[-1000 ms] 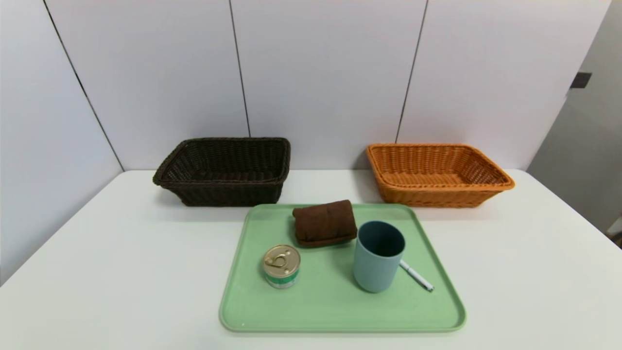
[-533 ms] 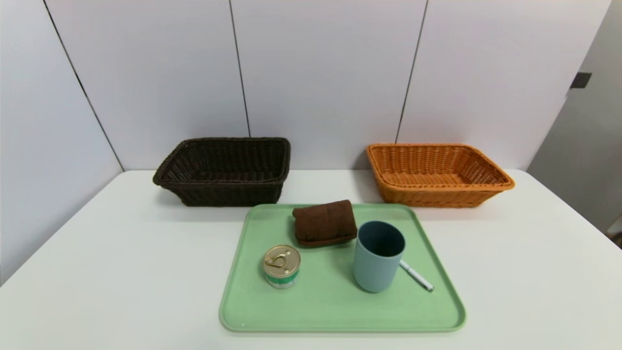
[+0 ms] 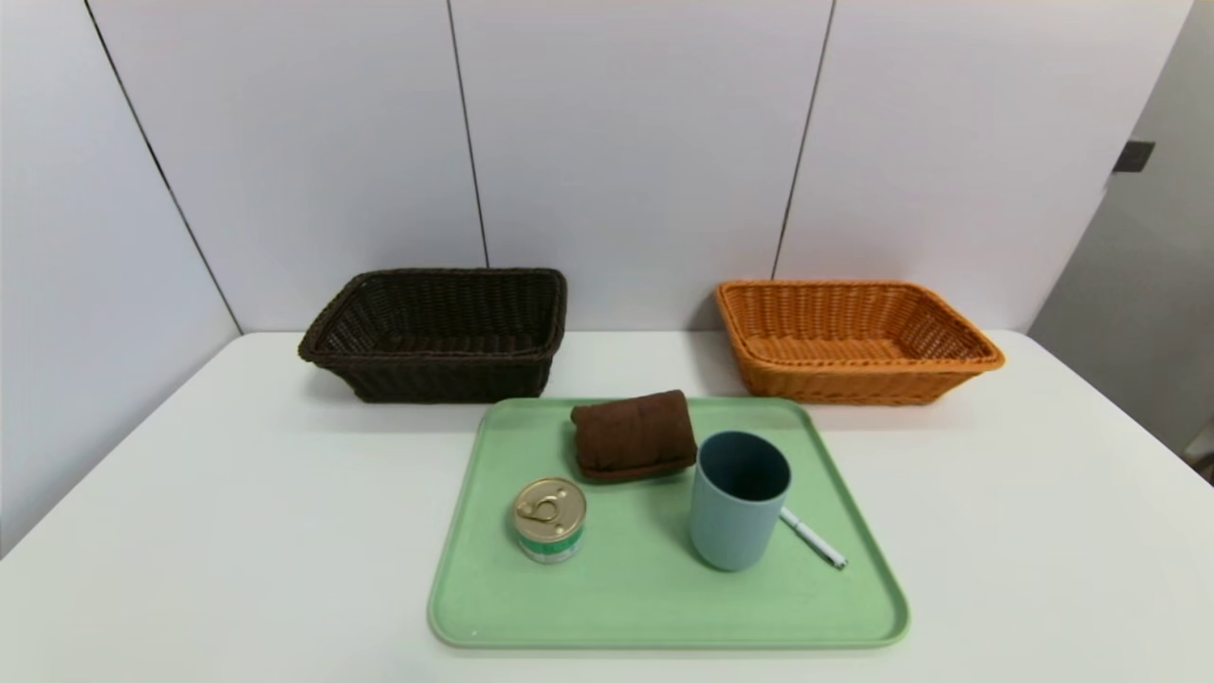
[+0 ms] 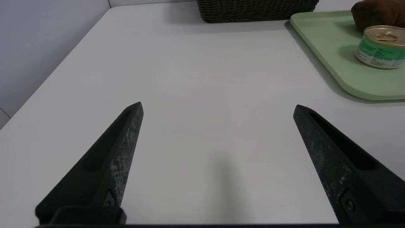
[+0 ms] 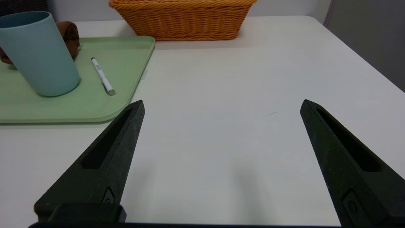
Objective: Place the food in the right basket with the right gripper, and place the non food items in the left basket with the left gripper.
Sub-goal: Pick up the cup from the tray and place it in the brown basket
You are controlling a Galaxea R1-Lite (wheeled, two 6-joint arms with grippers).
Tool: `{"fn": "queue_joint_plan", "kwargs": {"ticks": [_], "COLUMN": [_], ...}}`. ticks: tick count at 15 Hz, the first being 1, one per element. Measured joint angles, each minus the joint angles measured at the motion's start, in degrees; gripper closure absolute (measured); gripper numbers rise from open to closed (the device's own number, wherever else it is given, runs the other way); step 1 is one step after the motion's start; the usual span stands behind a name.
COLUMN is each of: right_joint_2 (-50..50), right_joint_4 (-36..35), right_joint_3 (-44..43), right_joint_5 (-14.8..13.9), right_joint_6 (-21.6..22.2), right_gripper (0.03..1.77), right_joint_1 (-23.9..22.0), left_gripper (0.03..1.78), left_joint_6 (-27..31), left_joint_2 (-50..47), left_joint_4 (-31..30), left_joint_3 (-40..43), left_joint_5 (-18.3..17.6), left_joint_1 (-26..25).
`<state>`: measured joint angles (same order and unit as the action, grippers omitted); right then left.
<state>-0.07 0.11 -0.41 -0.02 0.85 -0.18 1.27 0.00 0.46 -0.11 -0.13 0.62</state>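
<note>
On a green tray (image 3: pixel 654 607) stand the food, a short tin can (image 3: pixel 549 519) with gold lid, a blue-grey cup (image 3: pixel 738 500), a folded brown cloth (image 3: pixel 633 435) and a white pen (image 3: pixel 813 538) partly behind the cup. The dark brown left basket (image 3: pixel 436 332) and the orange right basket (image 3: pixel 854 341) sit at the back by the wall, both holding nothing. Neither arm shows in the head view. My left gripper (image 4: pixel 217 106) hovers open over bare table, with the can (image 4: pixel 381 47) off to one side. My right gripper (image 5: pixel 222 103) is open over bare table beside the tray, near the pen (image 5: pixel 103 76) and cup (image 5: pixel 38 52).
The white table (image 3: pixel 237 531) ends at panel walls behind and on the left; its right edge drops off beyond the orange basket. Bare tabletop lies on both sides of the tray.
</note>
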Motion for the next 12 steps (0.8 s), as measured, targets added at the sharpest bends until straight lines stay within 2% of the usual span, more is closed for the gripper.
{"fn": "queue_joint_plan", "kwargs": {"ticks": [2,4,6,12], "right_joint_2": [0.1,0.8,3.2,15.5], "right_joint_4": [1.6,6.7,11.1,16.6], "right_joint_3": [-3.0,-8.1,-13.3,-27.0], "right_joint_5": [0.4,1.0,2.0,2.1], "right_joint_6": [0.5,0.7,0.9,0.9], "right_gripper": [0.1,0.1,0.1,0.1], "right_joint_1": [0.0,0.0,0.0,0.0], "left_gripper": [0.12,0.12,0.12,0.12], "left_joint_6": [-0.1,-1.2,-2.2,-4.7], "left_joint_2": [0.0,0.2,2.1,19.5], "left_joint_4": [2.5,8.6,14.6,16.2], "left_joint_3": [-2.2,-7.5,-13.1,-27.1], "left_joint_5": [-0.5,-1.2,-3.9,-6.7], "left_joint_1": [0.0,0.0,0.0,0.3]}}
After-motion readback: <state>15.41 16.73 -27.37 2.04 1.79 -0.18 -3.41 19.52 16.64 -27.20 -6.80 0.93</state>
